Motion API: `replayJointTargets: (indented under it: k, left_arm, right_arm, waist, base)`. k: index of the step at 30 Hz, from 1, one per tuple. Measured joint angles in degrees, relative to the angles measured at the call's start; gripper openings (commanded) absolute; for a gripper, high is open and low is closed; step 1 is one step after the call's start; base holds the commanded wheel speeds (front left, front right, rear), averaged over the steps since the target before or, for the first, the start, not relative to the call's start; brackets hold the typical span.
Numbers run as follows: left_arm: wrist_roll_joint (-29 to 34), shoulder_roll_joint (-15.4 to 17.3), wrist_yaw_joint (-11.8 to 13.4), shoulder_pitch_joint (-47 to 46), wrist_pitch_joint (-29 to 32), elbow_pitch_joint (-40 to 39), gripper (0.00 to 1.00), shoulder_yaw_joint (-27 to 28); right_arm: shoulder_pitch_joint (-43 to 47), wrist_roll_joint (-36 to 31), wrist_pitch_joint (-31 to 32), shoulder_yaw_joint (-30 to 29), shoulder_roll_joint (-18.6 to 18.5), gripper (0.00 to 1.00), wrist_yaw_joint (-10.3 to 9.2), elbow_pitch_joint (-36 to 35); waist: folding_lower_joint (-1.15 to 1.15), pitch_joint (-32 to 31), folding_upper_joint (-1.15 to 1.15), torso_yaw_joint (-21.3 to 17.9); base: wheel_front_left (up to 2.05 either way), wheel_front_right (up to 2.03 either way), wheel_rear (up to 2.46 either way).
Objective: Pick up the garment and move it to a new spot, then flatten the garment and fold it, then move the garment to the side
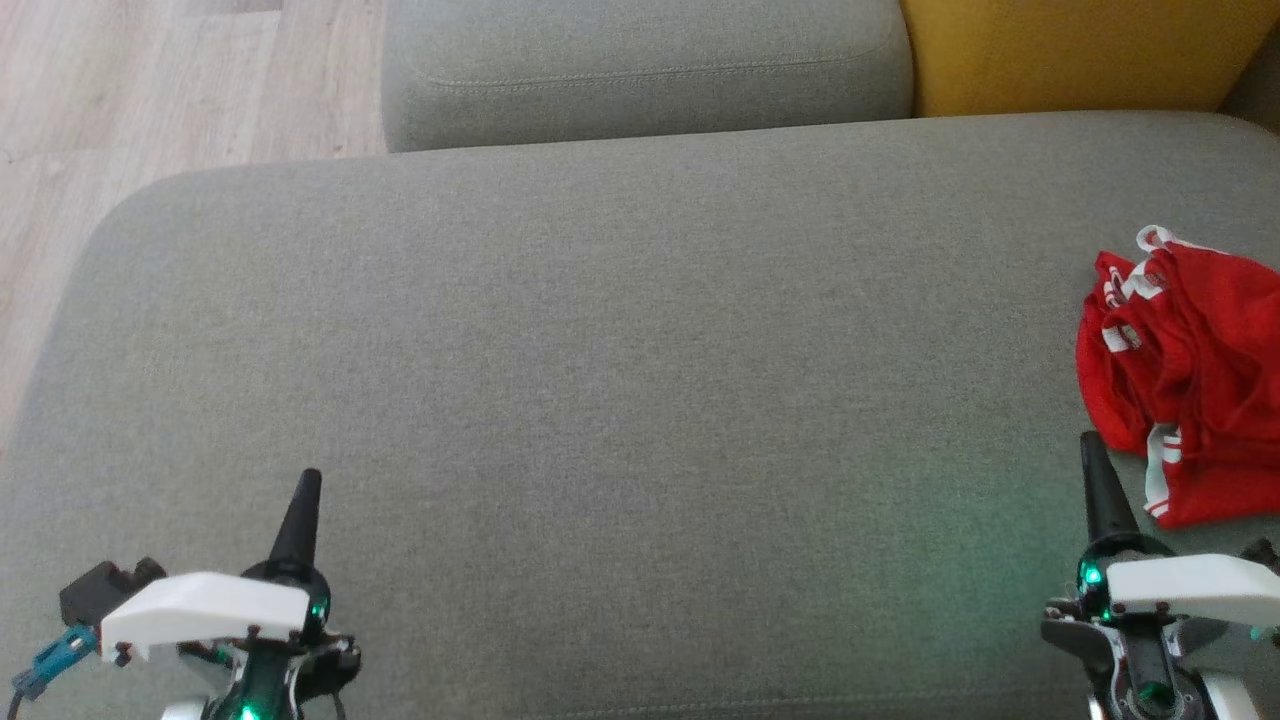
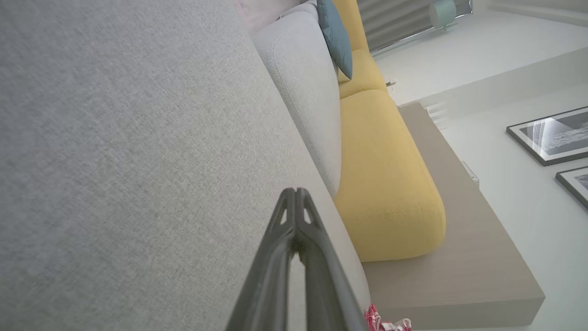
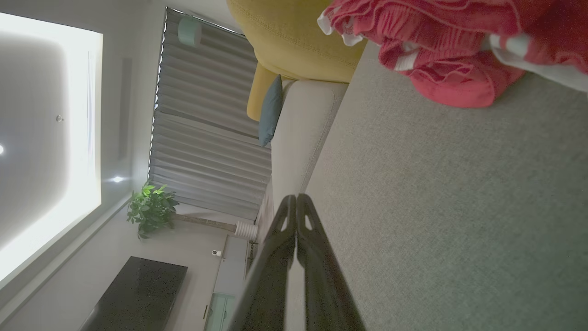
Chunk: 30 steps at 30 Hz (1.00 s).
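red garment crumpled on grey cushion, right gripper beside it

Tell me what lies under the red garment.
The garment lies crumpled on the grey seat cushion, toward the robot's right. Cushion fabric meets its visible edges; whatever its folds cover cannot be seen, nor its part past the head view's right edge.

Red garment, white stripe trim, crumpled in heap, far right on grey cushion.

left tool closed | over grey sofa seat | yellow cushion beyond
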Motion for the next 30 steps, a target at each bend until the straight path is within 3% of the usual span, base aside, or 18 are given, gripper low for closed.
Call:
replayJointTargets:
  k: [30]
  left_arm:
    - [-18.11,-2.89,-6.02,-2.05,4.52,1.64,0.00,6.54]
  right_arm:
    - [-3.19,18.70,1.48,-2.49,-0.01,0.00,0.00,3.30]
  waist:
    - [0.00,0.05,0.00,0.37]
  base:
    - [0.00,0.00,0.00]
